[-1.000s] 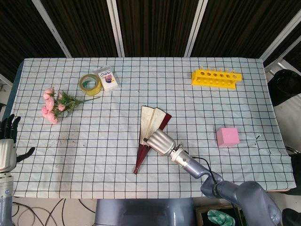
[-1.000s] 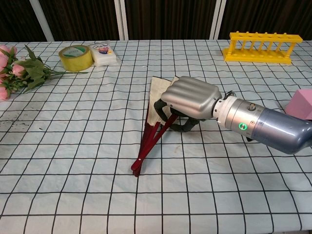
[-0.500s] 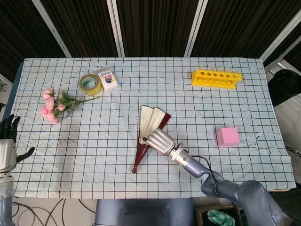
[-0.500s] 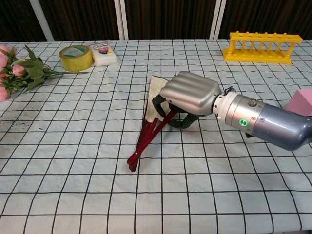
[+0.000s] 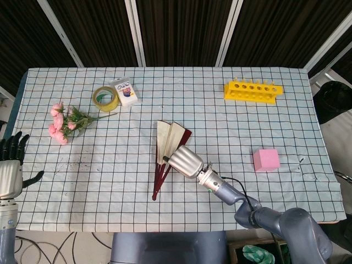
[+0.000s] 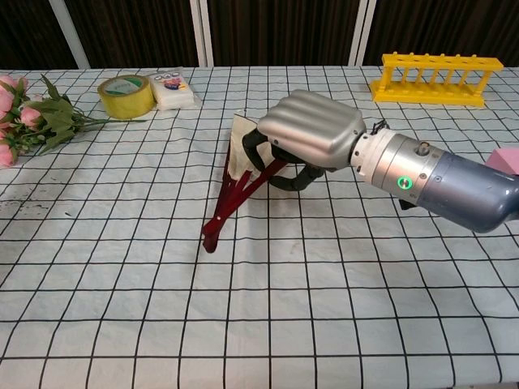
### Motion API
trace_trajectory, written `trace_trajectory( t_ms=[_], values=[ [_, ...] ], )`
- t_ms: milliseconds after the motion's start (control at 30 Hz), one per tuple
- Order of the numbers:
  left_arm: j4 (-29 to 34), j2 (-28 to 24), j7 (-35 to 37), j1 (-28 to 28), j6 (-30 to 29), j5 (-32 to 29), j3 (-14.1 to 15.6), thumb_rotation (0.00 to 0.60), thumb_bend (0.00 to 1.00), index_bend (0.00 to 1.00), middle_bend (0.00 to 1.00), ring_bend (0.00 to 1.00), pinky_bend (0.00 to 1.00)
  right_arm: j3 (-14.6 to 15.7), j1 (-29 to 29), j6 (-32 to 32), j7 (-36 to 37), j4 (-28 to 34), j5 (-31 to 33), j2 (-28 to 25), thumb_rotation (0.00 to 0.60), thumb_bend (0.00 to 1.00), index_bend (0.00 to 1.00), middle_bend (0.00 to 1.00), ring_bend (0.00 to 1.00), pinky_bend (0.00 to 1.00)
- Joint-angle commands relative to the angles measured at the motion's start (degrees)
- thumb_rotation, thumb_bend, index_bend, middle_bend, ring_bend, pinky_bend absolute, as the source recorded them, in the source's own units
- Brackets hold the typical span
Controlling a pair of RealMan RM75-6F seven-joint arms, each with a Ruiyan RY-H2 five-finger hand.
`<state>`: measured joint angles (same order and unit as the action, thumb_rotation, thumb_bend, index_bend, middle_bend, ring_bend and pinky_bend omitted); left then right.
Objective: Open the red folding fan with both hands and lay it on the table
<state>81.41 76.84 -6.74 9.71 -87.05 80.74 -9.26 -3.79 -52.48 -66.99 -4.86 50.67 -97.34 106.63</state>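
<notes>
Right hand (image 6: 312, 139) fingers gripping partly spread red fan (image 5: 166, 148) just above worktop (image 5: 110, 181); left hand (image 5: 10, 168) idling, fingers apart, holding nothing.

bare cloth (image 5: 110, 165) left of fan (image 5: 168, 143)

checked table (image 5: 110, 181) holds flowers (image 5: 65, 124), tape (image 5: 104, 98), rack (image 5: 252, 91), pink cube (image 5: 266, 159).
</notes>
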Motion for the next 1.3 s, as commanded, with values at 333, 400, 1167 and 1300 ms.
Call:
trace_trajectory(
  t_ms=[333,400,1167,1300],
  values=[
    [2.4,-0.3,-1.3,6.0,4.8,0.7,-2.9,0.6,0.01,0.0,0.0,0.0,0.0,-2.5,-1.8,-1.8,-2.1,4.3,-0.4,-3.3,0.6,0.44,0.89,0.94,0.97,0.84],
    [2.6,-0.1,-1.7,7.4,5.9,1.0,-3.4,0.6,0.01,0.0,0.0,0.0,0.0,-2.7,-1.9,-2.0,-2.3,4.6,-0.4,-3.5,0.6,0.44,0.89,0.94,0.97,0.84],
    [-2.4,10.5,-7.4,23.4,22.2,-1.6,-5.1,0.6,0.14,0.35,0.02,0.0,0.0,-4.8,-3.3,-3.2,-4.9,6.6,0.5,-4.0,0.6,0.44,0.9,0.94,0.97,0.84],
    [-5.7,14.3,-7.7,26.7,24.6,-3.1,-6.2,0.6,0.16,0.35,0.02,0.0,0.0,-4.9,-3.2,-3.2,-5.3,7.1,0.8,-4.2,0.6,0.44,0.9,0.94,0.97,0.84]
  ],
)
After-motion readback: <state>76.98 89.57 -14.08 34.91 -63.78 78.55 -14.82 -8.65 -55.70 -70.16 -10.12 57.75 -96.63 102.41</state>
